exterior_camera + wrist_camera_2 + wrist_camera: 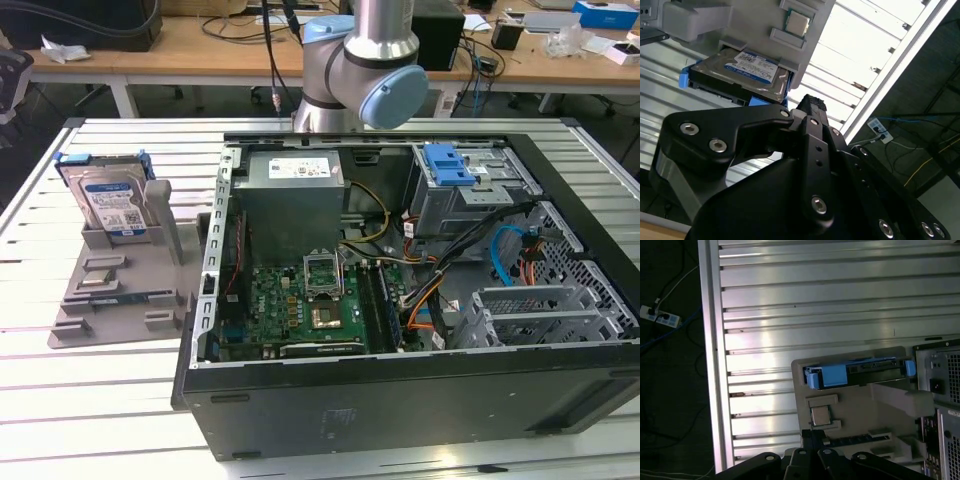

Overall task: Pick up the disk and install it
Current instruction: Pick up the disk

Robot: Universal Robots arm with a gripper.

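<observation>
Your disk (108, 205) is standing up on its edge in a grey holder (130, 275), on the exterior view's left. It is sitting outside the computer case (400, 410), so it is not put in yet.

The disk is wearing a white-and-blue label with black barcodes and rows of tiny print (the words are too small for you to read). You are also seeing that label in the second wrist view (754, 65). The disk is flat and silver, and blue plastic rails are hugging its sides. In the first wrist view you are looking at its thin edge (860, 371), with the blue rail ends sticking out of the holder (860, 410).

A small square chip (799, 22) is lying in another pocket of the same holder (760, 25), close to the disk.

The black gripper (812, 102) is hanging near the holder and is not touching the disk. It is closed. It is not carrying anything that you can see.

The holder is resting on a table of shiny metal slats (110, 410), just beside the open case. Inside the case, a grey box (295, 215) is showing a white sticker (300, 168) with print too tiny to read, and a blue latch (447, 165) is sitting on a metal cage nearby. The robot arm (365, 60) is rising behind the case.
</observation>
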